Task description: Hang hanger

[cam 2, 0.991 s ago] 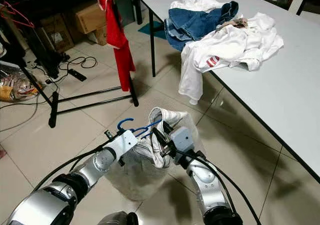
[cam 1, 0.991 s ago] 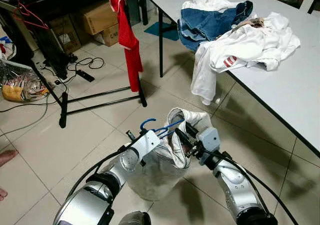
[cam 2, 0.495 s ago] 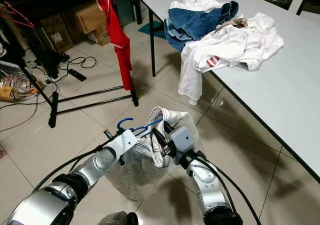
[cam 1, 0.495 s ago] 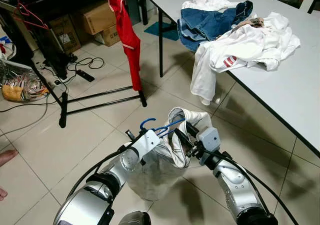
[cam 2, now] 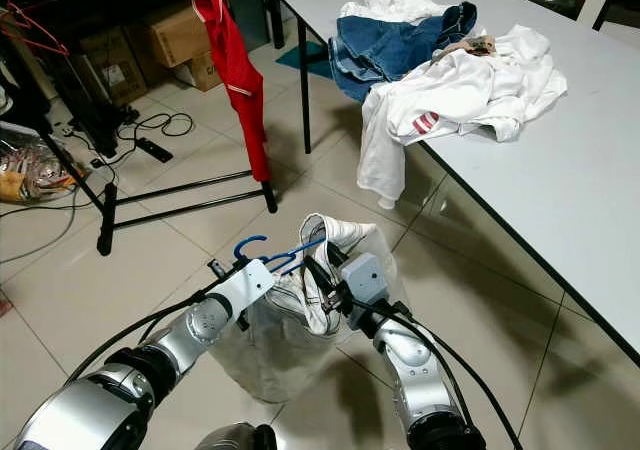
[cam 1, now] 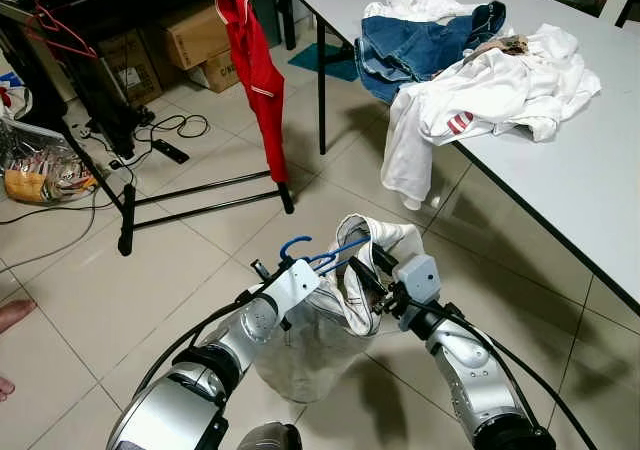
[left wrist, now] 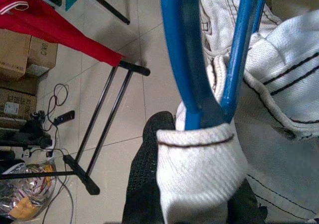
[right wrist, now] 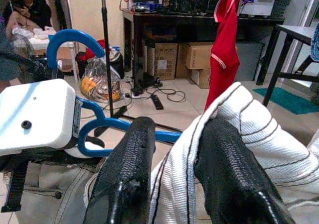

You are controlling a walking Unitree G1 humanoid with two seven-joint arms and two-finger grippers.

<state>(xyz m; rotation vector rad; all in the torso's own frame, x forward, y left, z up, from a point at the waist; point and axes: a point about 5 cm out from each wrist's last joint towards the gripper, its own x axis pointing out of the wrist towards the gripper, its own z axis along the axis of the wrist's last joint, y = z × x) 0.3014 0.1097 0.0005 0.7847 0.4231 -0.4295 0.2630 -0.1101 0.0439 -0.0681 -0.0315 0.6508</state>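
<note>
A blue hanger (cam 1: 297, 249) carries a white garment with dark stitching (cam 1: 372, 247), whose grey-white body (cam 1: 312, 350) droops toward the floor. My left gripper (cam 1: 318, 267) is shut on the hanger's neck together with a fold of the cloth (left wrist: 199, 167); the blue hanger (left wrist: 185, 59) rises out of its fingers. My right gripper (cam 1: 362, 282) is shut on the garment's edge, and the cloth (right wrist: 175, 184) is pinched between its two black fingers (right wrist: 127, 169). Beyond stands the black clothes rack (cam 1: 205, 200) with a red garment (cam 1: 255, 70) hanging from it.
A white table (cam 1: 570, 190) on the right holds jeans (cam 1: 420, 40) and white shirts (cam 1: 490, 90), one draped over the edge. Cardboard boxes (cam 1: 200, 35), cables (cam 1: 170, 130) and a plastic bag (cam 1: 40, 170) lie behind the rack. A person's foot (cam 1: 10, 315) shows at the left edge.
The red garment on the rack has swung slightly to the right. Both grippers hold the hanger and the white garment in the same place.
</note>
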